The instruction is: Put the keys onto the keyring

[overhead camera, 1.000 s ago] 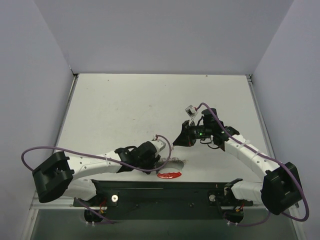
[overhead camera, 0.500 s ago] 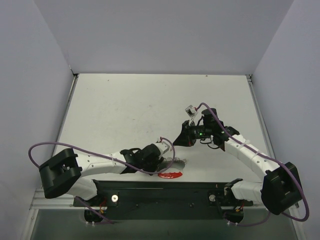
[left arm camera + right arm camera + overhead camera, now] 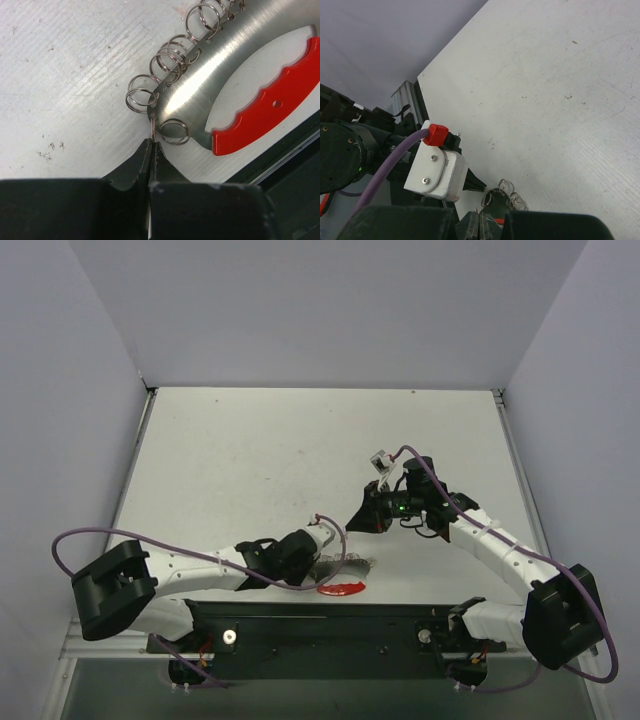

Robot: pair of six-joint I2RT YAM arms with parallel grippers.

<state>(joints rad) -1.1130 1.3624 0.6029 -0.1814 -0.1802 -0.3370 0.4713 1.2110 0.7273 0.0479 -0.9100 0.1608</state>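
The keyring (image 3: 343, 571) lies by the table's near edge, its red arc (image 3: 338, 589) toward the arm bases. In the left wrist view it is a polished, curved silver plate (image 3: 210, 75) with a red grip (image 3: 270, 110) and several small wire rings along its edge. My left gripper (image 3: 152, 143) is shut on one of these small rings (image 3: 152, 129), which stands edge-on between the tips. My right gripper (image 3: 364, 521) hovers near the keyring, shut (image 3: 481, 219). A thin sliver shows at its tips; I cannot identify it. The keys are hidden.
A black rail (image 3: 330, 625) runs along the table's near edge, right beside the keyring (image 3: 507, 197). The left wrist's white camera housing (image 3: 437, 172) with its purple cable sits close in front of my right gripper. Grey walls enclose the table on three sides.
The left jaws have closed on the small ring at the keyring's edge, and the left arm has shifted slightly. The right arm has not moved.
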